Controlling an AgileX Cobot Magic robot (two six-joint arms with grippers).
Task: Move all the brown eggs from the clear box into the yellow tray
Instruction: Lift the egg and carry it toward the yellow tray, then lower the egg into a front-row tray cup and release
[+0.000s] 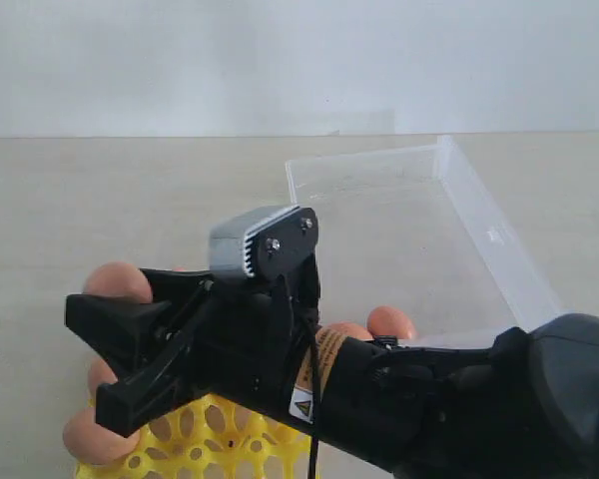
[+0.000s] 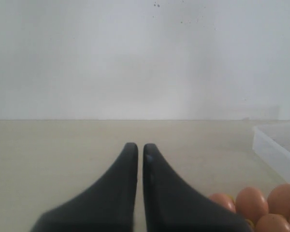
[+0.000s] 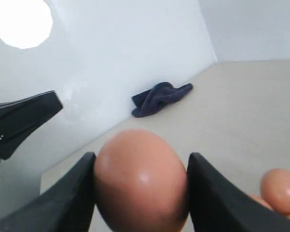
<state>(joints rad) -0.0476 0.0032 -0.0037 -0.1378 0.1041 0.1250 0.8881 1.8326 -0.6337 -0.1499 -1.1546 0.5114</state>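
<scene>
Egg in transit: right hand (image 3: 141,162) is pinching one brown egg (image 3: 140,183) between its fingers, over the yellow tray (image 1: 205,444) at near left, where other eggs (image 1: 390,321) sit. The clear box (image 1: 419,230) at far right shows no eggs in its visible part, so probably near the end. The left hand (image 2: 140,146) is pressed together, idle over the bench (image 2: 48,154). Next: find a free cup (the arm hides most of the tray), lower straight, spread fingers only once the egg is seated, don't knock neighbours.
</scene>
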